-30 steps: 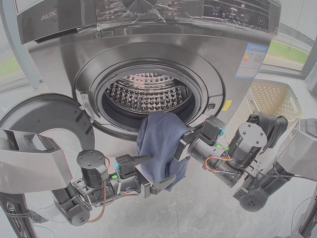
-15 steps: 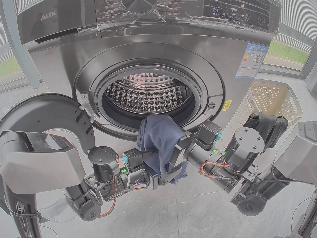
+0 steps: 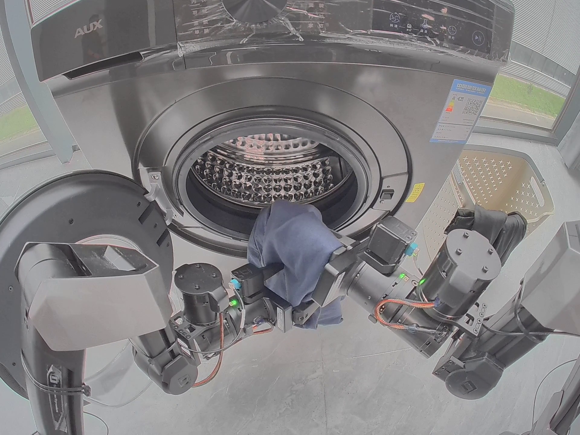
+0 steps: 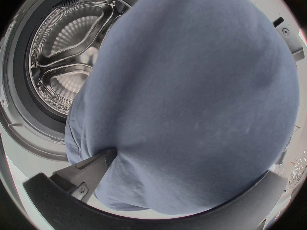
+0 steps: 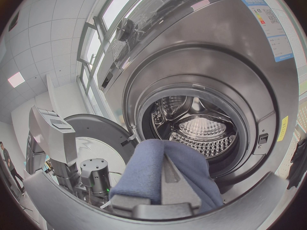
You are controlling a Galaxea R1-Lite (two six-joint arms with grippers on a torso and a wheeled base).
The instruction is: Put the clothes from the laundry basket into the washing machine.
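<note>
At the far left the round door of the washing machine stood swung fully open, its inner face turned toward the room. Just to its right the left gripper sat low in front of the machine with its fingers spread wide, one above and one below the bottom part of the blue garment. In the left wrist view one finger's tip pressed into the cloth, while the other lay hidden behind the fabric. The blue garment hung as a bunched bundle with its long axis roughly upright. Its rounded top end reached the lower lip of the opening and leaned toward the drum, and its loose lower end pointed down at the floor. None of it lay inside the drum, whose perforated steel wall showed behind it. To the right of the bundle the right gripper was closed on a fold near the garment's top, the cloth draped over one side and a dark finger bare beside it. At the far right, past the machine's corner, stood the pale laundry basket, with a dark garment slung over its near rim.
</note>
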